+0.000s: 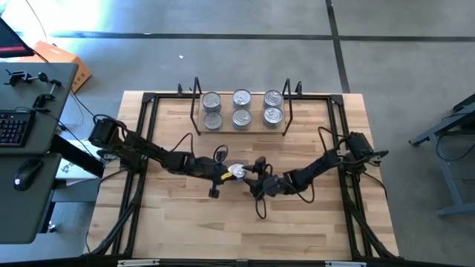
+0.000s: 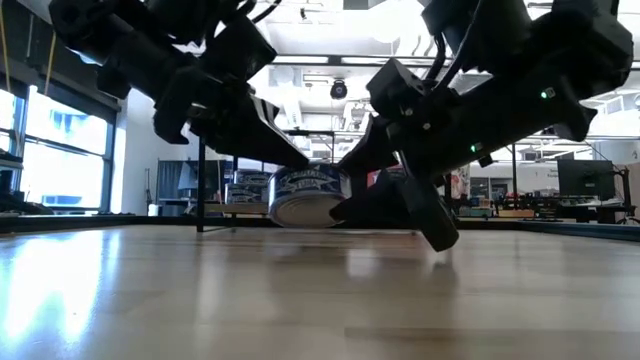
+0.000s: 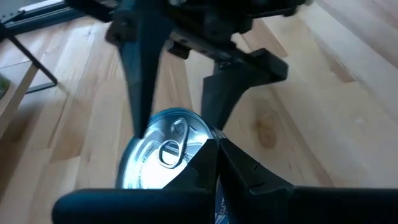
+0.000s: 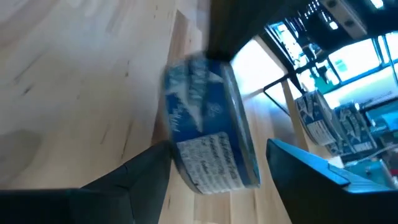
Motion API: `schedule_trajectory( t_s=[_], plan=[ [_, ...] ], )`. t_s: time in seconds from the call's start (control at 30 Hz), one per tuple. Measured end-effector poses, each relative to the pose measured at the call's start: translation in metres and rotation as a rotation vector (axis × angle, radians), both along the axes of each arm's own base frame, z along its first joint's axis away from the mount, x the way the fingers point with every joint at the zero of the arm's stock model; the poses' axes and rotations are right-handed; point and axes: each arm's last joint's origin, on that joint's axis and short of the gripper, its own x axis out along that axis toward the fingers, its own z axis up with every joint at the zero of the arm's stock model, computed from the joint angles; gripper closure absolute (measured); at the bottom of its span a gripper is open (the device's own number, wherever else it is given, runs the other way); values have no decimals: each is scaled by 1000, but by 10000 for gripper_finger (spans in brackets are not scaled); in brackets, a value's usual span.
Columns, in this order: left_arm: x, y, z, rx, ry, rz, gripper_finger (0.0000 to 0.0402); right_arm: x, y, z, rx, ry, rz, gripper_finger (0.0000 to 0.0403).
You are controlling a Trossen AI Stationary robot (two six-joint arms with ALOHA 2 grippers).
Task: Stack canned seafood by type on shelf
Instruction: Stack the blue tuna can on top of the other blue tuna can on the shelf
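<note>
A blue-labelled tin of canned seafood [image 1: 236,172] with a silver pull-tab lid [image 3: 163,152] is up off the table between both grippers. My left gripper [image 1: 225,176] comes from the table's left, shut, its tips on the lid. My right gripper [image 1: 254,180] comes from the right, open, one finger [image 4: 146,177] on either side of the tin's wall [image 4: 208,130]; I cannot tell whether they touch it. Several more tins [image 1: 242,107] stand in three stacks on the shelf [image 1: 241,132] at the table's far middle. My left gripper lays its shut fingertips [image 3: 214,152] on the tin's lid near the rim [image 3: 199,140]. It comes slanting down from the table's left [image 2: 285,150]. In the low view the tin [image 2: 308,195] is tilted, low above the tabletop.
Black frame rails [image 1: 145,148] run along the table's sides and far edge. The shelf's wire uprights [image 1: 196,100] stand at both its ends. A desk with a keyboard [image 1: 13,127] lies beyond the left edge. Bare wood [image 1: 237,230] stretches toward the near edge.
</note>
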Motion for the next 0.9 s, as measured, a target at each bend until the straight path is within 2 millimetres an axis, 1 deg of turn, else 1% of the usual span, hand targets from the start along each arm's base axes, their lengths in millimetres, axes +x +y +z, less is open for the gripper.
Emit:
schedule_trajectory(
  t_s=[0.1,0.2,0.3,0.4,0.47,0.6,0.67,0.73,0.8,0.9],
  plan=[
    [0,-2,0,0,0,-6,401,0,-1,0,34,-16,-13,150],
    [0,-4,1,-2,-10,-11,401,1,0,1,70,-39,-7,169],
    [1,-5,4,-8,-43,-13,400,2,2,3,135,-66,21,204],
    [3,-6,9,-2,-75,-20,384,5,4,5,192,-78,17,249],
    [2,-7,15,21,-87,-35,362,8,5,6,248,-88,-3,278],
    [-4,-12,29,54,-111,-78,302,12,6,9,378,-118,-5,280],
    [-7,-15,32,80,-109,-104,267,13,6,10,423,-131,-5,280],
    [-8,-17,32,111,-103,-118,235,13,6,10,449,-140,-12,280],
    [-9,-18,27,159,-61,-111,207,13,5,10,465,-151,-20,280],
    [-10,-17,16,216,4,-97,180,14,4,10,462,-157,-22,280]
  ],
)
